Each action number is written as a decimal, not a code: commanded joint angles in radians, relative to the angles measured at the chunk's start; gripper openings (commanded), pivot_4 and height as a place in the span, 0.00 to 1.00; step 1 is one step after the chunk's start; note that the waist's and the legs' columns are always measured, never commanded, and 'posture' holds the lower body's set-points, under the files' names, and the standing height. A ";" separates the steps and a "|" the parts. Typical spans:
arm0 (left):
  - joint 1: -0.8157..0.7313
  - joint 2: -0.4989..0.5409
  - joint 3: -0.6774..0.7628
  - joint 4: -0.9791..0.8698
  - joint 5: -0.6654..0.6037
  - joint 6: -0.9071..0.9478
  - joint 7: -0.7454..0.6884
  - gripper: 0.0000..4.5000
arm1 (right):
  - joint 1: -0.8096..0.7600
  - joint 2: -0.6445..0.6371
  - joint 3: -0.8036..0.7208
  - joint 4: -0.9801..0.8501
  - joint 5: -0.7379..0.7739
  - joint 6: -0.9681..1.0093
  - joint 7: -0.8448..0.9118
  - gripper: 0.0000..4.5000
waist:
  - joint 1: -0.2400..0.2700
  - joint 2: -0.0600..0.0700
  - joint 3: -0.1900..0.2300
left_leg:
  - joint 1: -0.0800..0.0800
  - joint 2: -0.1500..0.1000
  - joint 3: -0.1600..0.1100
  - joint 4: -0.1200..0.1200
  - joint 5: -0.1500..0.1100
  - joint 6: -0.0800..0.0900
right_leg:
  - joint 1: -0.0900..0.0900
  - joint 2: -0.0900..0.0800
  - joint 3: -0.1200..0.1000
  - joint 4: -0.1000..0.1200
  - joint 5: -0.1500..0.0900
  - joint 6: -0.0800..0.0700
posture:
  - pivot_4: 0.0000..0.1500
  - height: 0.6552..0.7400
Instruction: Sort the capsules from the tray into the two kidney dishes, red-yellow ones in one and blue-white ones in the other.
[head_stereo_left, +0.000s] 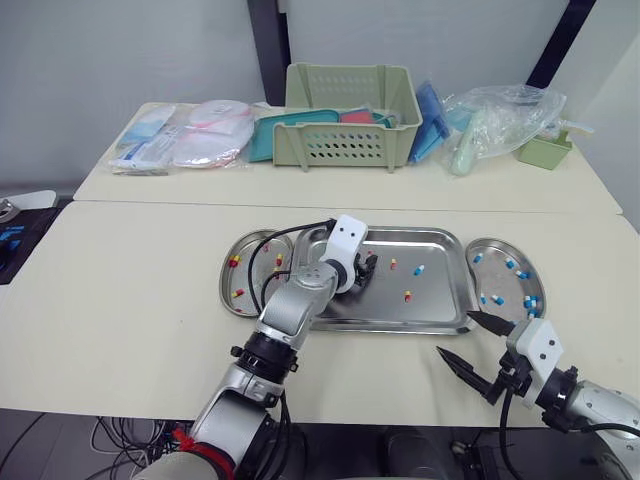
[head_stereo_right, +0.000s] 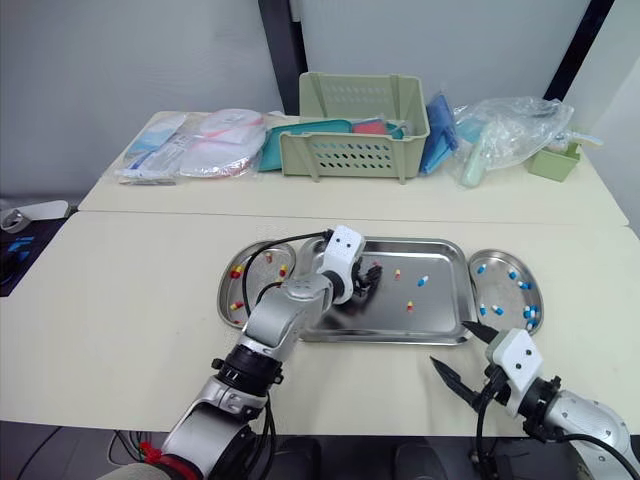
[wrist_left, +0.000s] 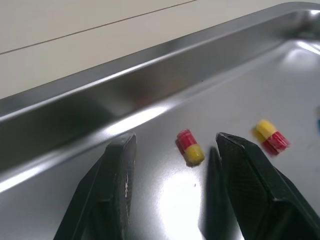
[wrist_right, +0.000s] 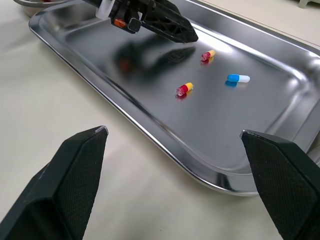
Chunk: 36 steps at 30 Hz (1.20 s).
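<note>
Capsules left in the steel tray (head_stereo_left: 441, 296) number four: three red-yellow capsules, one at the left gripper and two to its right, one farther (head_stereo_left: 393, 264) and one nearer (head_stereo_left: 407, 295), and one blue-white capsule (head_stereo_left: 418, 270) just to the right of the farther one. The tray lies on the cream worktop (head_stereo_left: 130, 290) between two kidney dishes.

The left kidney dish (head_stereo_left: 256, 281) touches the tray's left end and holds red-yellow capsules. At least three show, and the left arm covers part of the dish, so the full count cannot be told. The right kidney dish (head_stereo_left: 503, 279) lies just beside the tray's right end and holds about seven blue-white capsules.

The left gripper (head_stereo_left: 370, 266) is low inside the left half of the tray. Its fingers (wrist_left: 117, 180) are moderately parted and hold nothing. In the left wrist view one red-yellow capsule lies on the tray floor in the gap ahead of the tips, touching neither finger, and a second lies just outside one finger.

The right gripper (head_stereo_left: 457, 333) hangs over bare worktop just near of the tray's right near corner. Its two fingers (wrist_right: 75, 170) are spread wide and empty.

On the far worktop stand one pale green basket (head_stereo_left: 350, 115), one small green box (head_stereo_left: 545, 151) at the far right, clear plastic bags (head_stereo_left: 500, 115) beside it, and packets (head_stereo_left: 185, 138) at the left.
</note>
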 joint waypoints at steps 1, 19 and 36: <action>-0.022 -0.012 0.012 0.044 0.013 -0.010 -0.022 0.58 | 0.003 0.003 -0.011 -0.015 0.003 -0.020 0.000 1.00 | 0.001 0.000 0.000 | 0.000 0.000 0.000 0.000 0.000 0.000 | 0.000 0.000 0.000 0.000 0.000 0.000 | 1.00 1.00; 0.000 0.028 0.016 -0.006 0.038 -0.029 -0.140 0.00 | -0.015 0.002 -0.008 -0.067 0.007 0.034 -0.037 1.00 | 0.000 0.001 0.000 | 0.000 0.000 0.000 0.000 0.001 -0.001 | 0.000 0.000 0.000 0.000 0.000 0.000 | 1.00 1.00; 0.126 0.355 0.152 -0.517 -0.133 0.184 -0.381 0.00 | -0.055 -0.063 -0.025 0.103 0.082 -0.237 0.241 1.00 | -0.004 0.001 0.000 | 0.000 0.001 0.000 0.000 0.000 -0.001 | 0.000 0.000 0.000 0.000 0.000 0.000 | 1.00 1.00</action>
